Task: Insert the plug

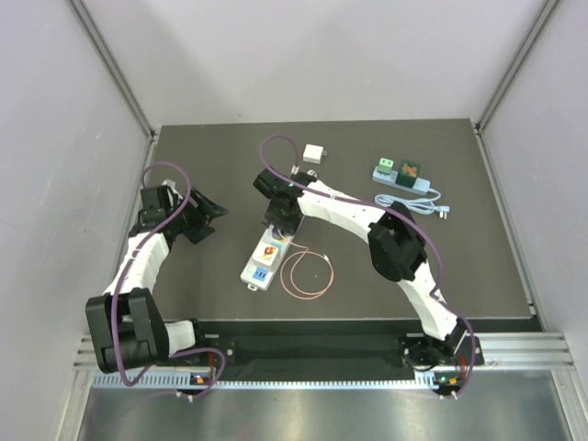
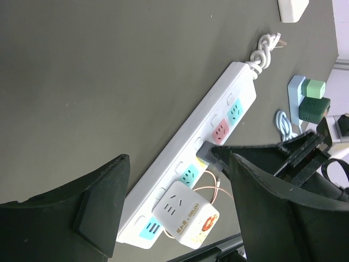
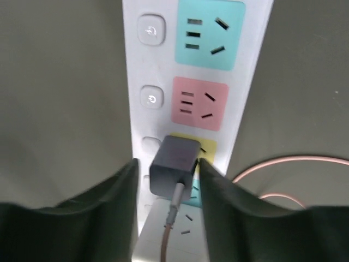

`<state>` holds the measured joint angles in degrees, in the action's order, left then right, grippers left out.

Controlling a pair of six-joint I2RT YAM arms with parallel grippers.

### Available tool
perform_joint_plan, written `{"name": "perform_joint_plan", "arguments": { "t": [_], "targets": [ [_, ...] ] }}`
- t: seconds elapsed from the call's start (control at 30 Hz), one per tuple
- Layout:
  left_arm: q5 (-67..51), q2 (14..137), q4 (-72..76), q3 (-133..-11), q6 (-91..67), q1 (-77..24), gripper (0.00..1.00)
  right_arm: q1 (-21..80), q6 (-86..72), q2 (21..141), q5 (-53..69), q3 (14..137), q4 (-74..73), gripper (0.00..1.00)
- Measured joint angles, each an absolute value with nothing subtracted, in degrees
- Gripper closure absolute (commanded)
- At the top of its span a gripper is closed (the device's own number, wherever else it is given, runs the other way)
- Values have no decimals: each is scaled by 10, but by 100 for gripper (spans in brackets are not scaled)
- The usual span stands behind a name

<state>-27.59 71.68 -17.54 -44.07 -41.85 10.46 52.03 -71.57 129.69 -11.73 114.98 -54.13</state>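
A white power strip (image 1: 260, 268) with coloured sockets lies mid-table. It also shows in the left wrist view (image 2: 218, 93) and the right wrist view (image 3: 131, 65). A dark grey plug (image 3: 174, 164) with a pink cable sits on the strip's yellow socket (image 3: 208, 148). My right gripper (image 3: 168, 164) straddles the plug. Its right finger is against the plug, and a narrow gap shows on the left. In the top view it (image 1: 278, 220) hangs over the strip. The plug (image 2: 210, 154) shows under it in the left wrist view. My left gripper (image 1: 204, 219) is open and empty, left of the strip.
A white cube adapter (image 1: 268, 250) is plugged into the strip near its front end. A pink cable loop (image 1: 306, 274) lies right of it. A white charger (image 1: 316, 153) sits at the back. A blue strip with green adapters (image 1: 397, 175) and its coiled cord (image 1: 427, 204) are at the back right.
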Motion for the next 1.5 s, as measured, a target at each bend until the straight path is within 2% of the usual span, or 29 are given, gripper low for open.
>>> {"name": "perform_joint_plan", "arguments": {
  "t": [0.2,0.33,0.5,0.6,0.7,0.8,1.07,1.4,1.5],
  "targets": [
    [-276,705,-176,-441,-419,105,20,513,-706,1285,-102,1124,-486,25],
    [-276,702,-176,-441,-418,105,20,510,-698,1250,-100,1078,-455,20],
    [-281,699,-177,-441,-415,105,18,504,-678,1211,-100,1049,-428,19],
    [-298,695,-175,-441,-408,105,12,492,-660,1191,-100,1040,-422,19],
    [-324,691,-167,-441,-409,105,2,470,-635,1167,-97,1022,-411,19],
    [-343,686,-156,-440,-412,105,2,434,-594,1141,-89,992,-391,21],
    [-373,686,-134,-441,-414,92,11,338,-457,1148,-15,990,-299,27],
    [-363,692,-152,-476,-388,67,12,267,-349,1344,12,1201,-247,23],
    [-359,692,-154,-477,-388,66,12,253,-326,1377,4,1223,-226,23]
  ]
}}
